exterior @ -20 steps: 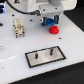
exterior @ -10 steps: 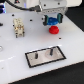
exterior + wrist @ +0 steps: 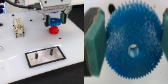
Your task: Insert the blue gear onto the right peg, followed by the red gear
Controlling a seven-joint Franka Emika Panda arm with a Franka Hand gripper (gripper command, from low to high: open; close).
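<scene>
The gripper (image 3: 54, 21) is closed on the blue gear (image 3: 131, 44), and the wrist view shows this plainly: the toothed blue disc fills the middle of the picture, its centre hole facing the camera, with a teal finger pad (image 3: 95, 45) pressed against its rim on one side and the other pad at the opposite edge. In the exterior view the blue gear (image 3: 55, 21) shows only as a small blue patch between the fingers, raised off the white table (image 3: 15, 57). Directly under it the red gear (image 3: 53, 29) lies flat on the table, seemingly just beneath the held disc; whether the two touch cannot be told at this size. The white plate with the black border (image 3: 45, 55) sits nearer the camera, well apart from the gripper, and the right peg (image 3: 50, 50) stands upright on it with nothing on it, the shorter pin (image 3: 36, 55) towards the exterior view's left. A small beige fixture (image 3: 19, 26) stands on the table at the exterior view's left. Compared with half a second and a second ago, the arm has moved to the exterior view's right, bringing the blue gear over the red gear, with no clear shift of the red gear or plate.
</scene>
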